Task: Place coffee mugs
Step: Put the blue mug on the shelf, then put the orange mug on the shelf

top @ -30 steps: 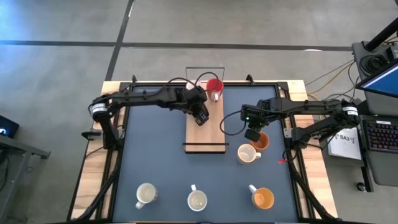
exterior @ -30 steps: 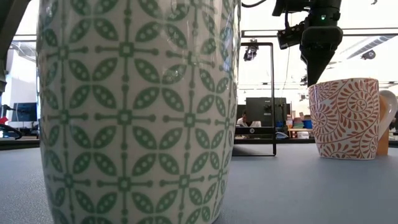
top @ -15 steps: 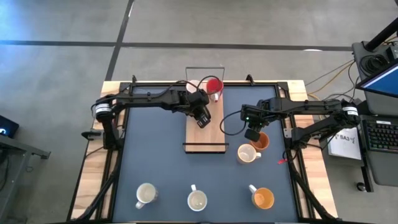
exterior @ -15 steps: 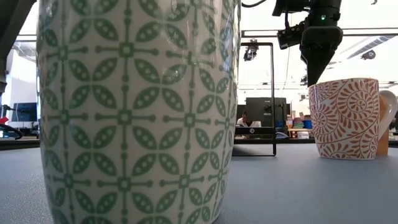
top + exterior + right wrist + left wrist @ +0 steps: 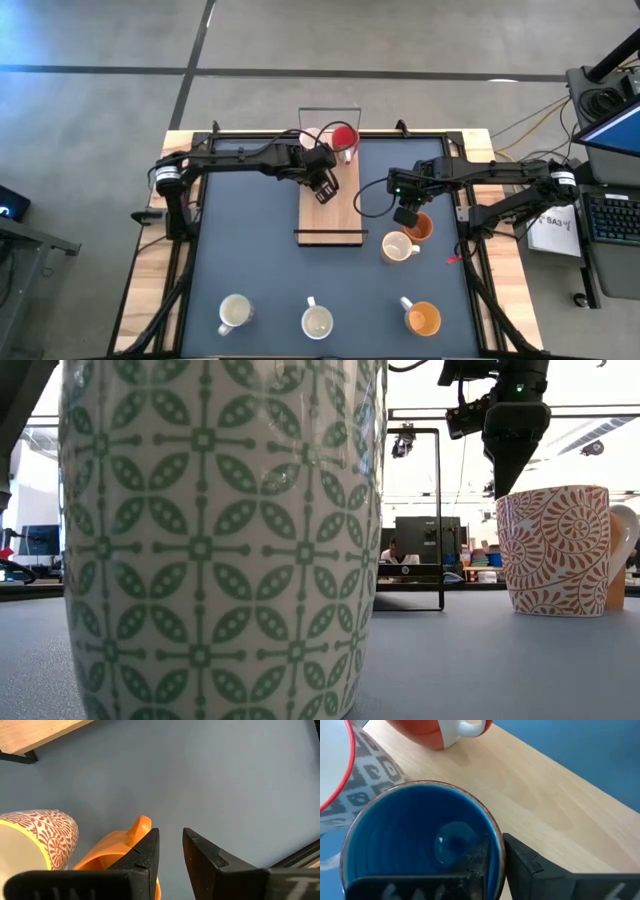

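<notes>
The blue mug point(image 5: 420, 845) is round, with a glossy deep-blue inside and a thin brownish rim; it sits over the far end of the wooden tray point(image 5: 330, 215), beside the red mug point(image 5: 344, 137) and a white mug with a grey pattern and red rim point(image 5: 340, 775) at the tray's far edge. The left gripper point(image 5: 324, 186) reaches in from the left edge of the tabletop and clamps the blue mug's wall, one finger inside the rim and one outside. The right gripper point(image 5: 407, 214) extends from the right edge and hangs directly over the plain orange mug point(image 5: 418, 227), its fingers point(image 5: 145, 852) parted by a narrow gap above the orange handle, holding nothing. A cream mug with a red leaf pattern point(image 5: 398, 246) stands just beside the orange one. Along the near edge stand two white mugs point(image 5: 234, 313) point(image 5: 317, 321) and an orange-lined mug point(image 5: 423, 318).
</notes>
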### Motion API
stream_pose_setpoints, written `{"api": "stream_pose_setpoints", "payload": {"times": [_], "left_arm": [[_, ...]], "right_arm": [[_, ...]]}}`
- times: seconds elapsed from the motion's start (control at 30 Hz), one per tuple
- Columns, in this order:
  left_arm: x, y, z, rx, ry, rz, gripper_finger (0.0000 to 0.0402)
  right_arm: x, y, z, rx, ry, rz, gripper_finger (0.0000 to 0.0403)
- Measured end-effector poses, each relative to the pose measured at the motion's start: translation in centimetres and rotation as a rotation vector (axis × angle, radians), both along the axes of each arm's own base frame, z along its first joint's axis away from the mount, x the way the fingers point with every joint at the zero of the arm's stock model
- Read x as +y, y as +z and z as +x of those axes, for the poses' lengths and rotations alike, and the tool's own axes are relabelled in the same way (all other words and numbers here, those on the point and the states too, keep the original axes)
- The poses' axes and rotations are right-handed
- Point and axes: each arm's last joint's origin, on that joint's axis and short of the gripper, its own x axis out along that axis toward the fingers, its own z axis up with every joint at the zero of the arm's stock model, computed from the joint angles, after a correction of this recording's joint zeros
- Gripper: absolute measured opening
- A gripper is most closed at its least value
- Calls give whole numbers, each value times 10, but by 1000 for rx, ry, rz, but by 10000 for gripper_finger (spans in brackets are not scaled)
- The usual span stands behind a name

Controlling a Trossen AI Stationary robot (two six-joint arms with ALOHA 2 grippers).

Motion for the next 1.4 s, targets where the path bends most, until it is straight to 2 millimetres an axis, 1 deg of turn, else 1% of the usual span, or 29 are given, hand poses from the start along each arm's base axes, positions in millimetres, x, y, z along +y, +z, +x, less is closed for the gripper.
{"api": "stream_pose_setpoints", "payload": {"times": [0.37,0.6,0.87,1.07,1.17,1.23,1.4], "left_arm": [[-1,1,-1,9,0,-6,36],[-4,27,1,-10,-31,10,36],[-10,36,-4,41,-44,-1,36],[-16,48,-9,10,-52,7,36],[-23,55,-10,-19,-70,15,36],[-31,59,-11,-34,-92,17,36],[-65,69,-11,-68,-182,37,36]], "right_arm": [[0,0,0,0,0,0,80],[0,0,0,1,0,0,75],[0,0,-1,6,0,10,82],[5,-1,-4,34,-20,106,74],[8,-1,-6,56,-31,130,73],[12,-2,-7,65,-47,135,74],[24,-4,-9,85,-70,147,80]]}}
